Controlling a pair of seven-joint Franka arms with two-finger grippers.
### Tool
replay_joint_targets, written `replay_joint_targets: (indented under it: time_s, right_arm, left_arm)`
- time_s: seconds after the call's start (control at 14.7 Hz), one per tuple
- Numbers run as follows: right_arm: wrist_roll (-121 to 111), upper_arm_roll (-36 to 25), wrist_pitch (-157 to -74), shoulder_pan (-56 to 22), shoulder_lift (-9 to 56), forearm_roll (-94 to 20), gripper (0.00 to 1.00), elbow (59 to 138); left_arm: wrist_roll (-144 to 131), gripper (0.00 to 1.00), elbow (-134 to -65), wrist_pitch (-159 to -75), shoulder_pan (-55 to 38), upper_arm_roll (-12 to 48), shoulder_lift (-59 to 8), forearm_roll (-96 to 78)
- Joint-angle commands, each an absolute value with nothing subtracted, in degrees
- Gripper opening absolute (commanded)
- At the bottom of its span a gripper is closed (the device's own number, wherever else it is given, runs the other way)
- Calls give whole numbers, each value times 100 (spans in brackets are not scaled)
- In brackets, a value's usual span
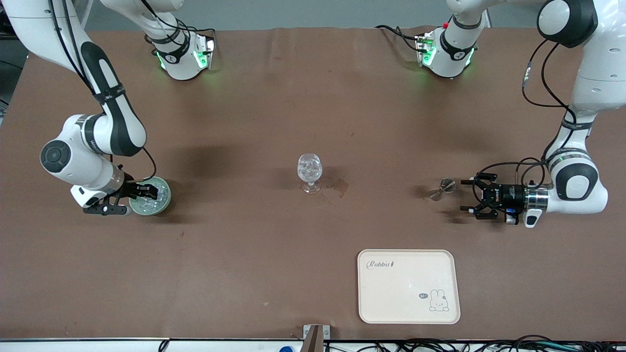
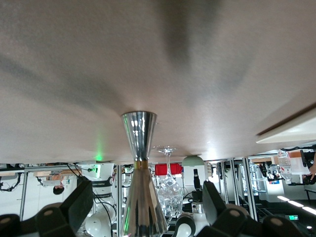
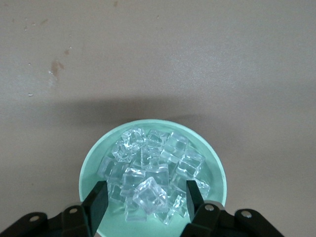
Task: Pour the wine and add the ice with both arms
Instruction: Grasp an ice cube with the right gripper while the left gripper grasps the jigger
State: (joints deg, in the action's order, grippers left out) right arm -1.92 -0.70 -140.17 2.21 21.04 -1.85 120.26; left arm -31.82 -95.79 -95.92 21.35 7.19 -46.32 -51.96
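Right gripper (image 3: 145, 200) brackets an ice cube (image 3: 148, 193) in the green bowl (image 3: 94, 160), fingers apart, while left gripper (image 1: 470, 198) moves open toward the jigger (image 1: 444, 187).

Matt brown cloth covers the bench (image 1: 274, 98); ice (image 3: 148, 182) glassy in a smooth green bowl (image 3: 89, 168); jigger (image 2: 140, 163) polished metal; tray (image 1: 408, 286) matt cream plastic.

So the ice (image 3: 148, 192) is a heap of small clear cubes in my pale green bowl (image 3: 94, 158) at the right arm's end of the table. More clear chunks already sit in the wine glass (image 1: 309, 172), upright mid-table.
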Motion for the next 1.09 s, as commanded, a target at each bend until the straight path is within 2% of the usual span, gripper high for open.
replay_joint_targets:
  time_s: [0.0,0.55,1.02]
  right_arm:
    - [-229,-53,-14334,246,2162,-132,69,12225]
    - [-229,-44,-14282,220,2153,-132,61,12296]
    - [-229,-44,-14238,220,2127,-132,54,12366]
  left_arm:
    - [-3261,97,-9773,-9703,2127,721,-4561,-5335]
    - [-3226,94,-9993,-9905,2030,773,-4658,-5616]
    - [-3208,85,-10090,-9896,1925,782,-4658,-5774]
